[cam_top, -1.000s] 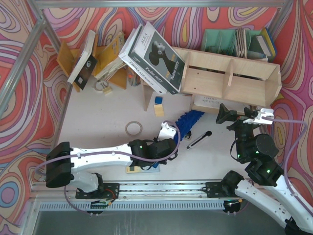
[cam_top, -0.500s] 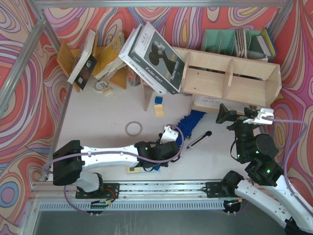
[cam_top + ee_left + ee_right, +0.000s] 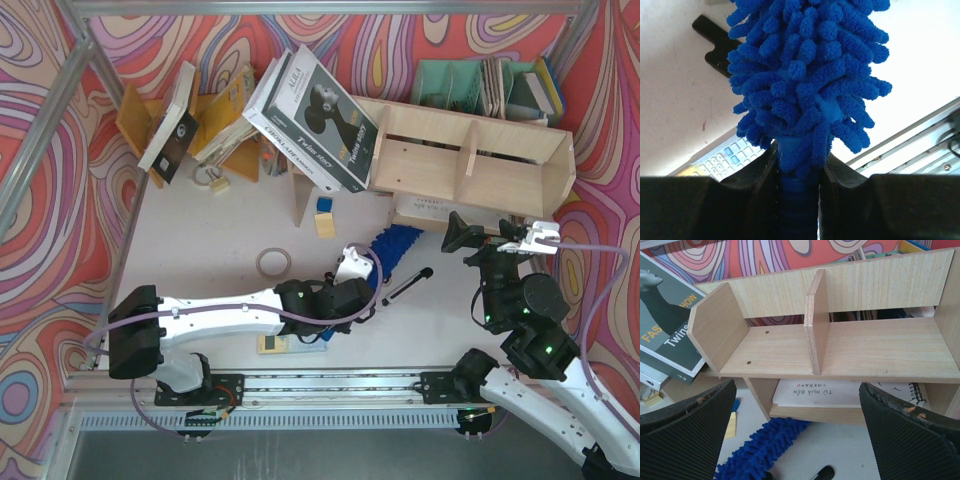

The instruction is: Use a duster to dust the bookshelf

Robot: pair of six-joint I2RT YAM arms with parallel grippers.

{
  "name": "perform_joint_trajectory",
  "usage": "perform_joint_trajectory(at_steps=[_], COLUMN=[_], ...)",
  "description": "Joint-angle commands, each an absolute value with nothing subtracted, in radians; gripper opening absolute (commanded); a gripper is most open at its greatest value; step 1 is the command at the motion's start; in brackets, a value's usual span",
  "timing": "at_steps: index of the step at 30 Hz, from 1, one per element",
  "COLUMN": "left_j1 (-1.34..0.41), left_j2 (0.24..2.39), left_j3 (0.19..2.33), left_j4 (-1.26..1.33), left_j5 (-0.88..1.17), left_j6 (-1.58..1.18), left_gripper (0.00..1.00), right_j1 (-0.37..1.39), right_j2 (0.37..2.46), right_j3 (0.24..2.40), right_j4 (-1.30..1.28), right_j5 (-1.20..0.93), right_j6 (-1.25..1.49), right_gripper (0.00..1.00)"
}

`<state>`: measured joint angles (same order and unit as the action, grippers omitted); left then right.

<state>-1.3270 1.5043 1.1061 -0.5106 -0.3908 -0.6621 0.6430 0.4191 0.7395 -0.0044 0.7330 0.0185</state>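
The bookshelf (image 3: 470, 160) is a pale plywood unit with upright dividers, at the back right; it fills the right wrist view (image 3: 855, 347). The blue fluffy duster (image 3: 396, 244) points from the table's middle toward the shelf's lower left corner, and its tip reaches the shelf's foot (image 3: 765, 450). My left gripper (image 3: 352, 272) is shut on its blue handle, the fluffy head (image 3: 807, 75) sticking out beyond the jaws (image 3: 799, 155). My right gripper (image 3: 497, 237) hovers open in front of the shelf, holding nothing (image 3: 796, 390).
A black pen (image 3: 405, 287) lies right of the duster. A calculator (image 3: 290, 343) sits under the left arm, a tape ring (image 3: 272, 263) behind it. Large books (image 3: 315, 115) lean on the shelf's left end. An orange rack (image 3: 215, 130) and a green organiser (image 3: 480, 88) stand behind.
My left arm has shifted slightly right and forward, carrying the duster a little closer to the shelf. The right arm has not moved.
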Motion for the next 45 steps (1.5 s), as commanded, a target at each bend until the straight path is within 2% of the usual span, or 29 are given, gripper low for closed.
perform_joint_trajectory(at_steps=[1, 12, 27, 36, 45], left_j1=[-1.327, -1.336, -1.370, -1.375, -1.375], left_j2=[1.528, 1.705, 1.913, 1.902, 1.867], left_j3=[1.178, 1.307, 1.552, 1.527, 1.399], left_j4=[-0.466, -0.383, -0.461, -0.509, -0.465], left_j5=[-0.456, -0.318, -0.182, -0.141, -0.152], left_j6=[-0.634, -0.564, -0.454, -0.445, -0.489], left_gripper=[0.00, 0.00, 0.00, 0.00, 0.00], right_j1=[0.644, 0.644, 0.644, 0.644, 0.644], right_j2=[0.410, 0.410, 0.413, 0.416, 0.416], right_j3=[0.735, 0.734, 0.732, 0.730, 0.729], right_j4=[0.017, 0.018, 0.023, 0.028, 0.033], right_j5=[0.749, 0.749, 0.747, 0.747, 0.747], right_j6=[0.003, 0.002, -0.001, -0.004, -0.004], right_gripper=[0.99, 0.99, 0.99, 0.99, 0.99])
